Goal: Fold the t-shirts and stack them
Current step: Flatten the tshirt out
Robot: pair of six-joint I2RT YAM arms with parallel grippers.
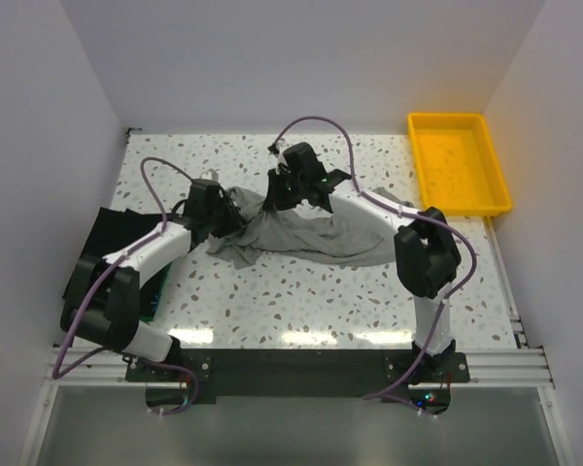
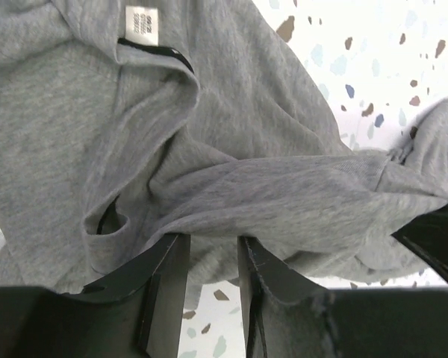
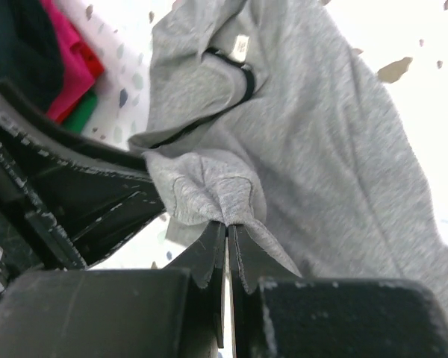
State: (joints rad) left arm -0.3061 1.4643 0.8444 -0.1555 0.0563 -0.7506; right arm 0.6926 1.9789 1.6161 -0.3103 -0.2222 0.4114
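Note:
The heather-grey t-shirt (image 1: 321,238) lies bunched across the middle of the table. My right gripper (image 1: 278,192) is at its far edge. In the right wrist view the right gripper (image 3: 228,224) is shut on a pinched fold of the grey t-shirt (image 3: 336,164). My left gripper (image 1: 235,216) is at the shirt's left end. Its fingers (image 2: 172,261) stand apart, with a fold of the grey t-shirt (image 2: 246,149) draped over their tips and bare table showing in the gap. The neck label (image 2: 140,24) faces up. A folded black t-shirt (image 1: 102,243) and a green one (image 1: 157,293) lie at the left edge.
A yellow plastic tray (image 1: 464,209) stands at the back right corner. A pink folded cloth (image 3: 71,67) shows between the black and green shirts in the right wrist view. The left arm reaches over that pile. White walls close in the table on three sides.

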